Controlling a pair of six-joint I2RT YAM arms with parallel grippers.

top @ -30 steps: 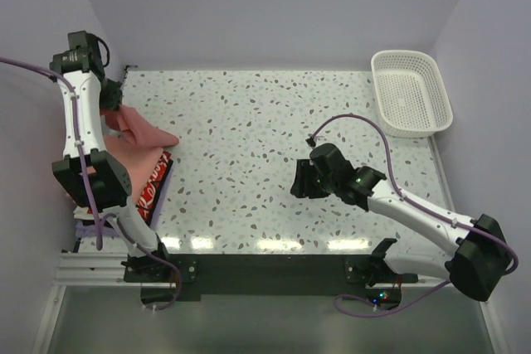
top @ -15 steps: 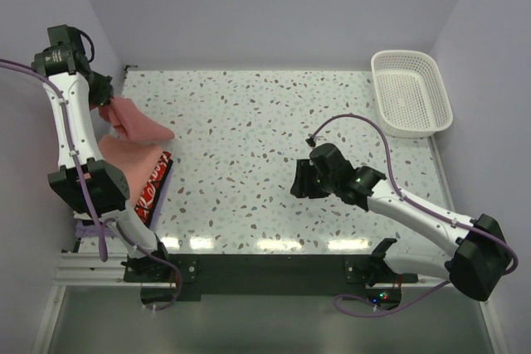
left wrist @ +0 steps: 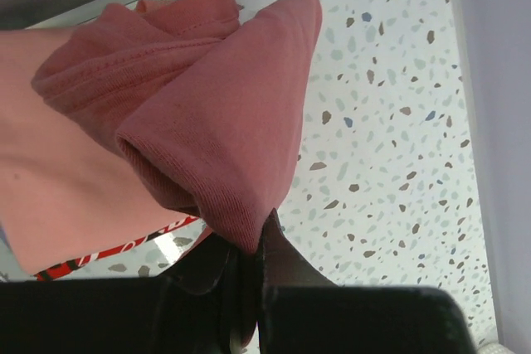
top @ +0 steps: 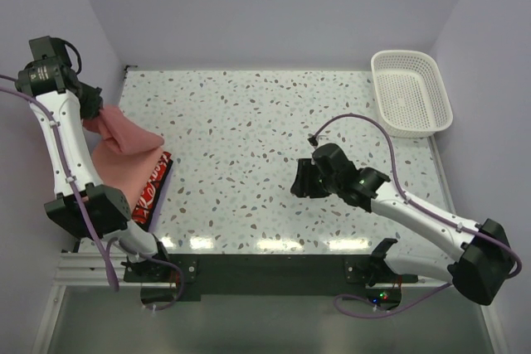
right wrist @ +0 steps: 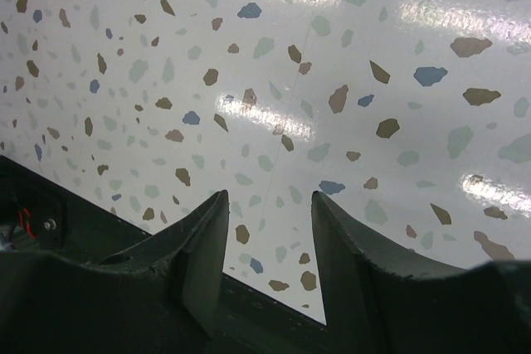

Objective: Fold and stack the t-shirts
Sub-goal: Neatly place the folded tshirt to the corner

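Left fingers pinch a bunched red t-shirt above the table's left edge. Right fingers hang spread over it.

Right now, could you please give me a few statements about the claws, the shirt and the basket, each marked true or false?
1. The left claw is shut on the red t-shirt. True.
2. The right claw holds a shirt. False: it is open above bare table.
3. The white basket sits at the table's far right corner. True.
4. The red t-shirt lies folded flat mid-table. False: it hangs bunched at the left edge.
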